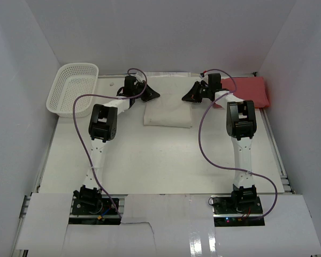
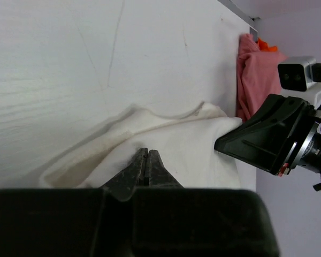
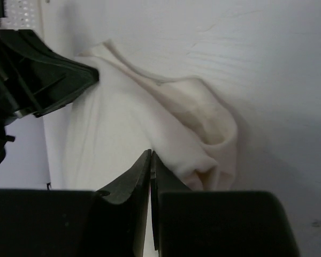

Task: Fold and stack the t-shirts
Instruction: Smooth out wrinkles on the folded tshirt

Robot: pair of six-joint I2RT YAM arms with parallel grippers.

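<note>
The cream-white t-shirt (image 1: 168,115) lies folded into a small rectangle at the middle back of the table. Its far edge is bunched up in the left wrist view (image 2: 192,144) and in the right wrist view (image 3: 128,123). My left gripper (image 1: 154,95) sits at its far left corner, jaws pressed together on the cloth (image 2: 146,151). At the far right corner my right gripper (image 1: 187,97) is likewise shut on the cloth (image 3: 151,153). The red t-shirt (image 1: 249,90) lies folded at the back right, behind the right arm (image 2: 254,75).
A white mesh basket (image 1: 72,88) stands at the back left corner. White walls close in the table on three sides. Purple cables loop from both arms over the table's middle. The two wrists face each other closely across the cream shirt.
</note>
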